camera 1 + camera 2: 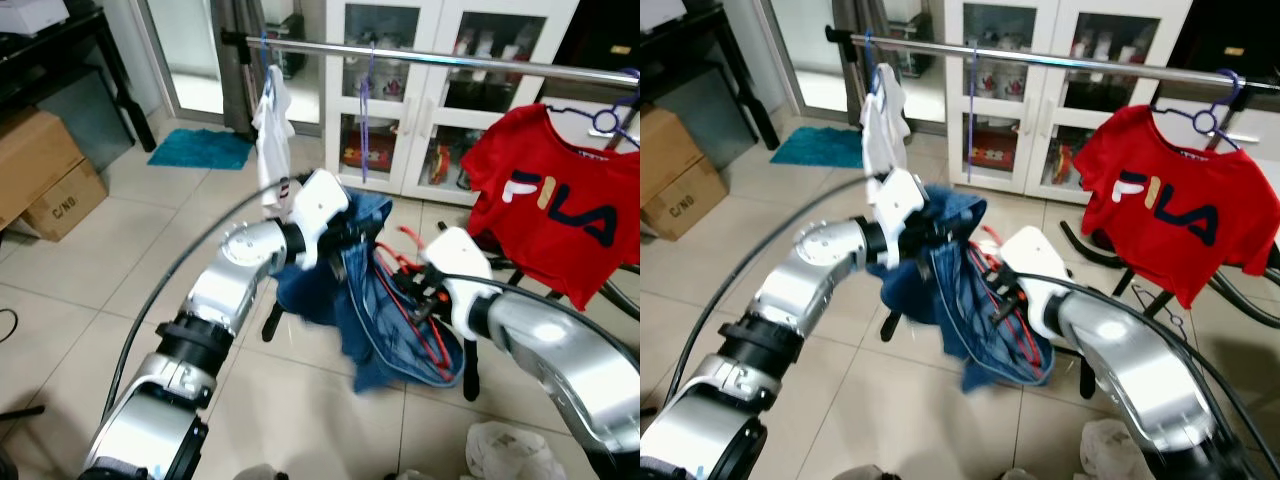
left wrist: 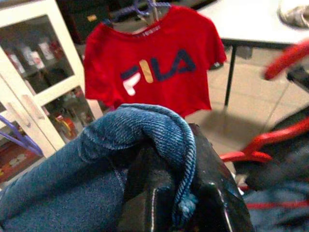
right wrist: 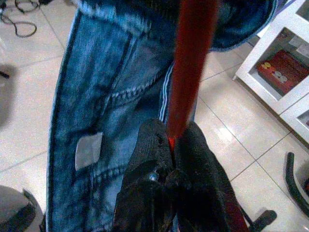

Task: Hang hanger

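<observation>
Both my grippers are loaded. My left gripper (image 2: 178, 193) is pinched on a fold of the denim garment (image 1: 355, 290), prob jeans or a skirt, can't tell which; the cloth wraps over the fingers. My right gripper (image 3: 171, 145) is clamped on the red hanger (image 1: 425, 310), fingers tight on its bar, the red rod running up from between them.

The denim and hanger hang together btwn my two arms, in mid-air above the tiled floor (image 1: 130, 250), below and in front of the rail (image 1: 440, 58). The hanger sits tangled in the cloth's right side, just beside my right wrist; I can't make out its hook.

Handling, my guess: the denim is soft, floppy, fairly heavy, so it will sag and swing and drag the hanger down. A pinch on a thick hem or waistband should hold better than loose cloth. The hanger looks thin, stiff and smooth plastic, likely to twist in a grip, so I'd take it near the neck to control the hook.

The rail already carries a red FILA tee (image 1: 545, 215) on the right, a white garment (image 1: 270, 125) on the left, w/ open rail between them.
</observation>
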`<state>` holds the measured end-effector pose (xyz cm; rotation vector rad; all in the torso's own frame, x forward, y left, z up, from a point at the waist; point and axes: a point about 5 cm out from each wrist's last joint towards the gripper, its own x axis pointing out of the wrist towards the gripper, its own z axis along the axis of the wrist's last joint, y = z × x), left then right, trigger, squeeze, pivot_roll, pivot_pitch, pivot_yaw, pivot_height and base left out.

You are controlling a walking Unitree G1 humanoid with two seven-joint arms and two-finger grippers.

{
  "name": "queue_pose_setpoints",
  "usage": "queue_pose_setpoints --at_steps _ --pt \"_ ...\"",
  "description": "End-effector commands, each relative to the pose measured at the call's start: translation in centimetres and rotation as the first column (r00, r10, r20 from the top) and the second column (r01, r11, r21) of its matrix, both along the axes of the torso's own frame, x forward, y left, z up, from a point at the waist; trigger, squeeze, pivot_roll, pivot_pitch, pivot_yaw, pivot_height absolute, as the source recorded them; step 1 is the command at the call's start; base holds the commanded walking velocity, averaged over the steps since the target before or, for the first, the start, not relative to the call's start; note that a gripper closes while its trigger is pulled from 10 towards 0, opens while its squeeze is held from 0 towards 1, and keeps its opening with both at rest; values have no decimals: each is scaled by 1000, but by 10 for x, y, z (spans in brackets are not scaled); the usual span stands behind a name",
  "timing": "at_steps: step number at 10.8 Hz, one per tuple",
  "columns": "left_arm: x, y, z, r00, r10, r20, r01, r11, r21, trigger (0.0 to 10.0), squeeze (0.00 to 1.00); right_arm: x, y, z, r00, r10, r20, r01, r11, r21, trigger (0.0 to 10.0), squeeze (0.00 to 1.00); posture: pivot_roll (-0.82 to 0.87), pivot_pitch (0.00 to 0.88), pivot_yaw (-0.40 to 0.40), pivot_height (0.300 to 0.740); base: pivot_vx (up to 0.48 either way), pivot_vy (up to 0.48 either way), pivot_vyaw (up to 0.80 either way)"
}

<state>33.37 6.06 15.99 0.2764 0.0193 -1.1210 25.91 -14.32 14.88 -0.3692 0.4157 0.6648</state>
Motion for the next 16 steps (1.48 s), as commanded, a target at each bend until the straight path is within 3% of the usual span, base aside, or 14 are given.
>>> queue_pose_setpoints --at_steps 1,3,4,6,9,10,11,12,13,15,16 --pt "-4 -5 5 999 -42 28 41 999 15 0 0 3 4 2 999 34 -7 -35 998 -50 0 0 -119 0 70 740 0 0 0" --pt "-1 -1 6 999 -10 44 9 1000 8 0 0 4 4 -4 996 69 -61 -76 990 -117 0 0 -114 0 65 740 0 0 0" --pt "5 13 8 996 49 77 -52 998 29 0 0 2 1 -3 994 79 -78 -86 992 -92 0 0 -110 0 63 740 0 0 0" --pt "15 43 4 978 173 118 -183 980 80 0 0 2 -19 7 998 25 -65 -25 1000 -3 0 0 -110 0 65 740 0 0 0" --pt "26 76 4 934 325 147 -338 938 80 0 0 -6 -42 25 1000 12 24 -17 978 209 0 0 -110 0 71 740 0 0 0" --pt "33 85 7 894 428 134 -431 902 -9 0 0 -13 -45 25 998 57 34 -63 976 210 0 0 -111 0 74 740 0 0 0" --pt "42 96 18 817 569 94 -554 820 -145 0 0 -21 -44 25 993 111 37 -116 971 210 0 0 -113 0 76 740 0 0 0" --pt "47 103 24 775 628 70 -605 769 -207 0 0 -25 -42 27 989 145 43 -151 963 222 0 0 -113 0 76 740 0 0 0" --pt "48 104 26 785 614 80 -592 783 -192 0 0 -28 -40 29 982 183 52 -190 961 202 0 0 -112 0 79 740 0 0 0" --pt "52 91 33 817 561 131 -536 824 -186 0 0 -12 -31 28 995 87 58 -92 992 89 0 0 -111 0 81 740 0 0 0" --pt "52 85 35 826 544 146 -519 836 -180 0 0 -7 -25 29 997 60 57 -65 993 103 0 0 -110 0 80 740 0 0 0"
